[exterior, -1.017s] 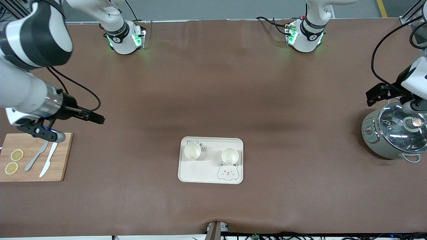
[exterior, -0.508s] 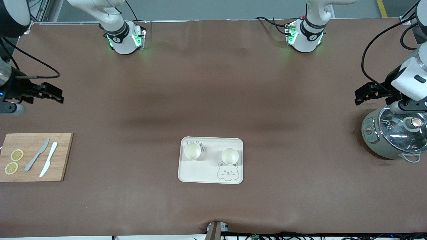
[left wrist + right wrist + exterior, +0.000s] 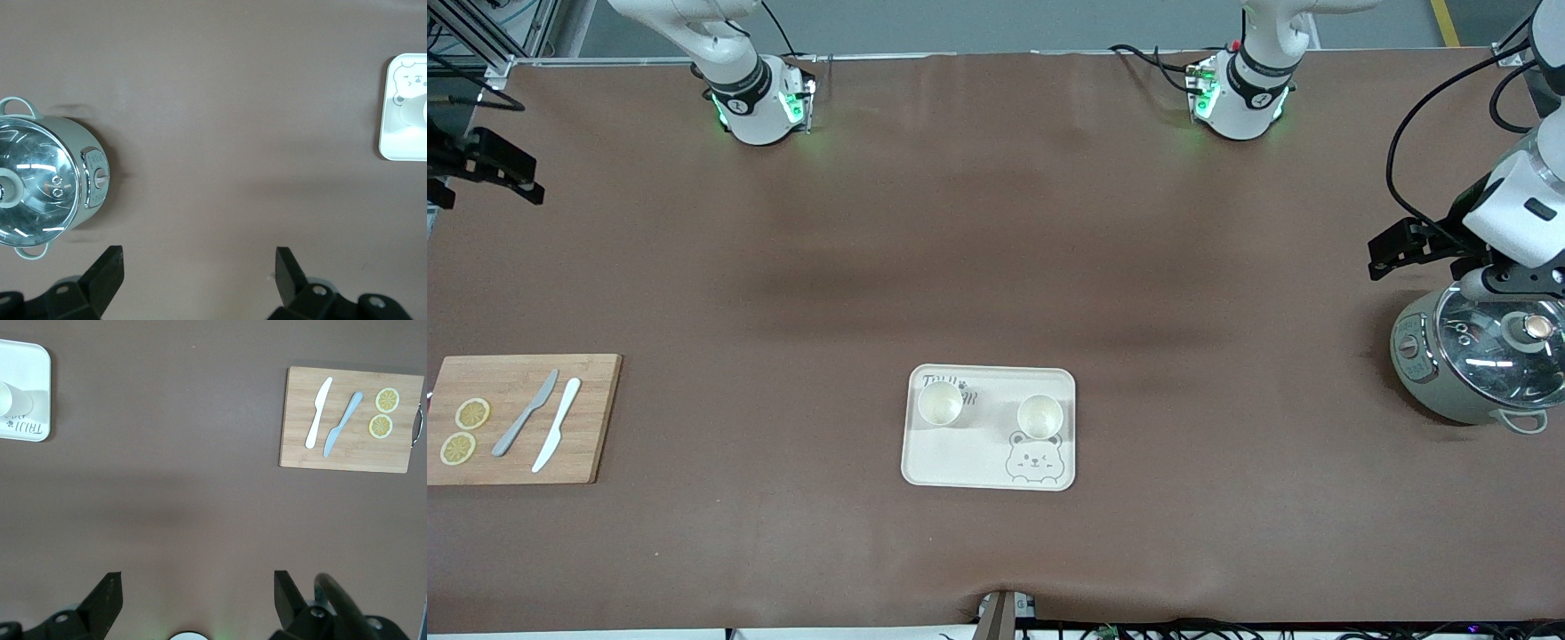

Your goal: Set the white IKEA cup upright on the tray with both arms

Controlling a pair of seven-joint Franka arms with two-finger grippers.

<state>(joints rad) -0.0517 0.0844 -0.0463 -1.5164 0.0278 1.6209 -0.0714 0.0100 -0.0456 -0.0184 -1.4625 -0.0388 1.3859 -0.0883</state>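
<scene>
The cream tray [image 3: 951,458] with the bear drawing lies in the middle of the table, near the front camera. Two white cups [image 3: 940,403] [image 3: 1040,416] stand upright on it, apart from each other. My right gripper [image 3: 520,178] is open and empty, up over the bare table at the right arm's end. My left gripper [image 3: 1380,258] is open and empty over the table beside the cooker. The left wrist view shows its open gripper [image 3: 198,267] and the tray's edge [image 3: 400,133]. The right wrist view shows its open gripper [image 3: 197,593], the tray [image 3: 33,360] and one cup [image 3: 13,400].
A bamboo cutting board [image 3: 587,418] with two knives and two lemon slices lies at the right arm's end. It also shows in the right wrist view [image 3: 297,447]. A grey cooker [image 3: 1472,356] with a glass lid stands at the left arm's end and shows in the left wrist view [image 3: 47,180].
My right arm has lifted from over the cutting board and drawn back toward the robots' bases. My left gripper has shifted slightly away from the cooker. The cups and tray have not moved.
</scene>
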